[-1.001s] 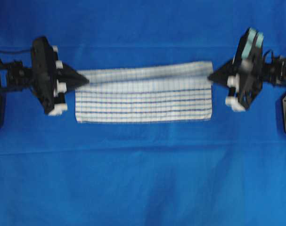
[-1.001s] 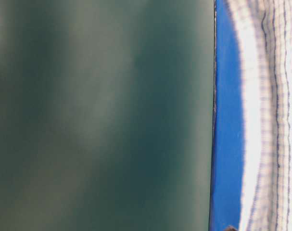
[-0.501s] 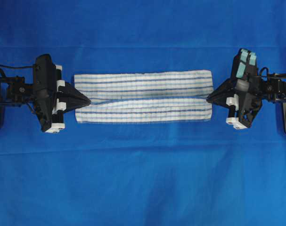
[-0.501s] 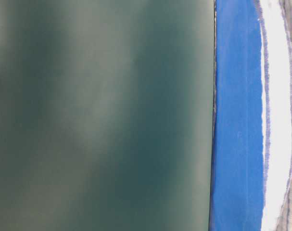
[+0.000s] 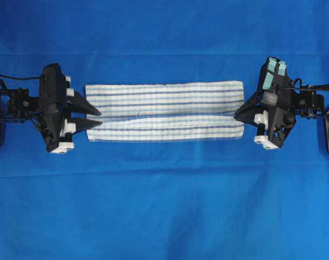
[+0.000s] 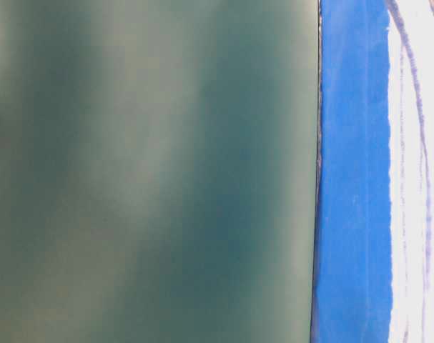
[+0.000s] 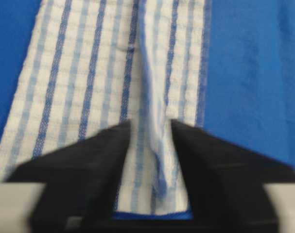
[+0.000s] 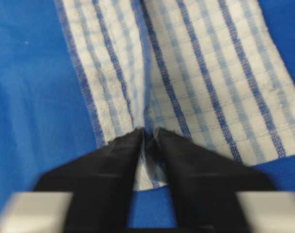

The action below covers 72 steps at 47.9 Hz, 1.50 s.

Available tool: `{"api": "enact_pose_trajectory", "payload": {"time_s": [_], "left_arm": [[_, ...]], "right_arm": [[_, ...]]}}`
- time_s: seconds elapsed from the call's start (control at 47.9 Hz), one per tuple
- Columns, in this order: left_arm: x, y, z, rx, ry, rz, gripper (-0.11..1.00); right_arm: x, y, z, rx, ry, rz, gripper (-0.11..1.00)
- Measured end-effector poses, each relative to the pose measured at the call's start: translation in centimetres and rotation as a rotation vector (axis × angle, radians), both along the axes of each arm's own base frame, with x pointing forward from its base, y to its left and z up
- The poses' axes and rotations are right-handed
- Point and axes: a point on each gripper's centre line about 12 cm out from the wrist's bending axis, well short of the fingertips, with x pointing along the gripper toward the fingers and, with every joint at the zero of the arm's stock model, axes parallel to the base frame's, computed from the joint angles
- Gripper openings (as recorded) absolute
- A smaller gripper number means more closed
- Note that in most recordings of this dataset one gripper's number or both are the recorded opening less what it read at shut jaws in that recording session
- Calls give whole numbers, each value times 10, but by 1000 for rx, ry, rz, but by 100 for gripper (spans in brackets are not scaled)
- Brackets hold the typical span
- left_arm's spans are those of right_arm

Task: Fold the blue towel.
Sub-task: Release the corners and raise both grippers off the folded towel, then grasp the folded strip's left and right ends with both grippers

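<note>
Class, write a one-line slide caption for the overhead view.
Folded blue towel lies with a raised ridge on the blue table cloth between the left hand and right hand.

arms black | fingers (image 5: 85, 108) black, pointed | white mounts | teal pads

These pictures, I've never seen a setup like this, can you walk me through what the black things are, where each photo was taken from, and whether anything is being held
The black things are two robot arms ending in two-fingered pincers. The overhead view looks straight down: the left gripper and the right gripper face each other across a blue table cloth. Between them lies the blue towel, white with blue stripes, folded into a long strip.

Two close-ups come from cameras on the wrists, looking along the fingers. In the left wrist view the fingers stand apart with a raised ridge of towel between them, not pinched. In the right wrist view the fingers stand slightly apart at the towel's end, with a fold of it between them; whether they grip it is unclear.

The table-level view is mostly a dark blur with a sliver of cloth.
</note>
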Motion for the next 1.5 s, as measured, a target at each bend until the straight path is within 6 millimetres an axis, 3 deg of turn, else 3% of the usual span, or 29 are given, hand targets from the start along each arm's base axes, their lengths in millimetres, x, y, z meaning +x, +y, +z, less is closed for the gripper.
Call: {"api": "enact_pose_trajectory", "payload": {"time_s": [0.083,0.188,0.584,0.814,1.272,1.502], "left_arm": [[0,4,2,0,-6,17,70],[-1,14,5,8,-15,51,88],[-7,54,7,27,-19,189,84],[-5,58,6,49,-10,185,84],[-3,84,-44,12,171,268,84],[-4,89,-50,10,190,281,82]], "right_arm": [[0,0,3,-4,-7,3,63],[-1,-2,7,-15,-22,5,60],[-8,-54,13,-60,-28,-161,58],[-2,-63,8,-76,-2,-165,58],[2,-89,-44,-40,155,-220,58],[6,-93,-46,-44,160,-218,57]]}}
